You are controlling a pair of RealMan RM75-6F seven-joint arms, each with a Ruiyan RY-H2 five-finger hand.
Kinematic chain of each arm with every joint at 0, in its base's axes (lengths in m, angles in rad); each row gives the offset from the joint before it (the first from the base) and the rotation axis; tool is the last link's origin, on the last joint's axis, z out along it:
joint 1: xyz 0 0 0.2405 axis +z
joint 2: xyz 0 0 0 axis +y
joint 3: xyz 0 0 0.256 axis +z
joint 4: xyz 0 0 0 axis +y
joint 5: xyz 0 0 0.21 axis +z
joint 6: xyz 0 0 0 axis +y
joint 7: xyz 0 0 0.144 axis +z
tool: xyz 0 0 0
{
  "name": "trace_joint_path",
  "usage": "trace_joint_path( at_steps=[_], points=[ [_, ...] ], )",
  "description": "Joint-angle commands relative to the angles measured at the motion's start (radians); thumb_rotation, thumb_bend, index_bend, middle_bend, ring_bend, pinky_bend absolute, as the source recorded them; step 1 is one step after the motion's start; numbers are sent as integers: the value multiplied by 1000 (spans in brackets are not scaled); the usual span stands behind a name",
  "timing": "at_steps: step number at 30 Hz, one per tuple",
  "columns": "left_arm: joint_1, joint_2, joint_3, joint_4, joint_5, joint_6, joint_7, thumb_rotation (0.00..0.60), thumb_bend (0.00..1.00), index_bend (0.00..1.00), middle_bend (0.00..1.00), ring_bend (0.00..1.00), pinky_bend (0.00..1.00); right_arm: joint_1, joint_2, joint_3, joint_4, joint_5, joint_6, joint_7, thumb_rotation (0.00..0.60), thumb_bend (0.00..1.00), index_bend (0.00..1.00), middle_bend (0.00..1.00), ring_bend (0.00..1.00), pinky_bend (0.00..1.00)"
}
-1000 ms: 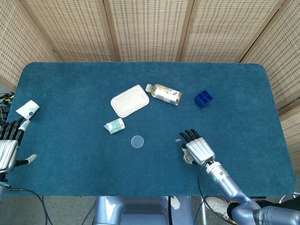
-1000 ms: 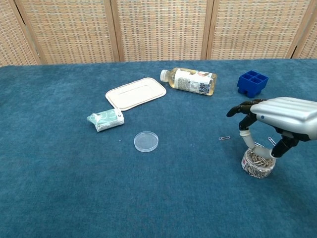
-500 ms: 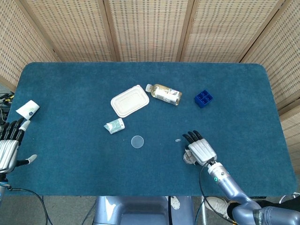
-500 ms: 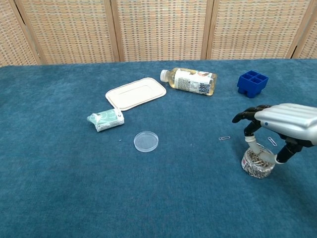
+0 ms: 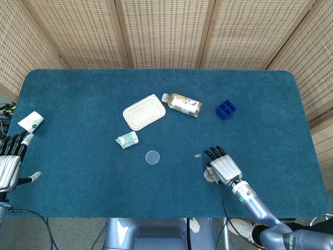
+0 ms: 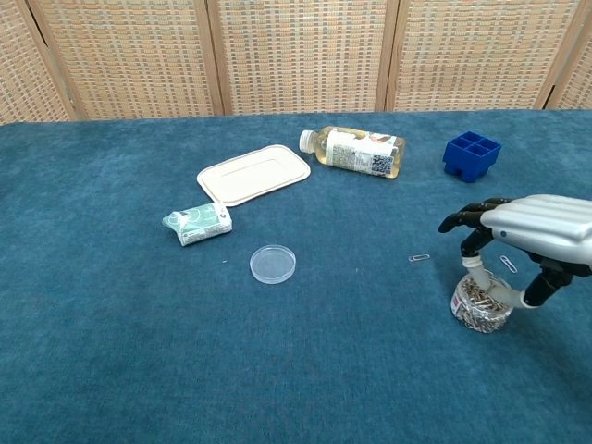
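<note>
table cloth (image 6: 111,351): deep teal-blue
round clear tub of paper clips (image 6: 480,305): see-through, silvery contents
right hand (image 6: 532,231): silver back, black fingers
square compartment tray (image 6: 471,154): bright blue
flat lid (image 6: 253,174): cream
folding screen (image 6: 296,55): tan woven

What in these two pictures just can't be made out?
- Head view: the right hand covers most of the paperclip tub.
- Chest view: whether its fingers pinch a clip inside the tub is too small to tell.
- Chest view: the left hand is outside the frame.
- Both views: the bottle label print is too small to read.
</note>
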Motion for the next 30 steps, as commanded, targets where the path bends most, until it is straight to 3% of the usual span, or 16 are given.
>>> trace_joint_path(
  at_steps=[1,6,14,21,23,25,26,30],
  points=[
    [0,0,0,-1,-1,0,0,600,0,0,0,0,0,-1,3,1,-4,-4,3,1,600,418,445,90,0,0],
    [1,1,0,-3,2,4,0,600,0,0,0,0,0,-3,7,-1,-13,-11,8,-4,600,320,418,90,0,0],
    [3,3,0,-4,5,6,-4,600,0,0,0,0,0,-9,23,7,-43,-25,30,0,600,312,414,90,0,0],
    [5,7,2,-6,9,9,-12,600,0,0,0,0,0,-34,110,18,-140,-69,99,13,600,310,413,90,0,0],
    [7,9,1,-7,14,15,-19,600,0,0,0,0,0,-50,148,14,-163,-89,127,26,600,233,412,90,0,0],
    [10,8,0,-4,25,29,-30,600,0,0,0,0,0,-70,189,4,-170,-120,157,48,600,60,370,91,0,0],
    [12,8,1,-1,31,35,-35,600,0,0,0,0,0,-81,210,-5,-163,-144,174,58,600,25,339,88,0,0],
    [21,13,5,1,48,54,-54,600,0,0,0,0,0,-147,260,-39,-93,-237,282,106,600,0,118,7,0,0]
  ],
)
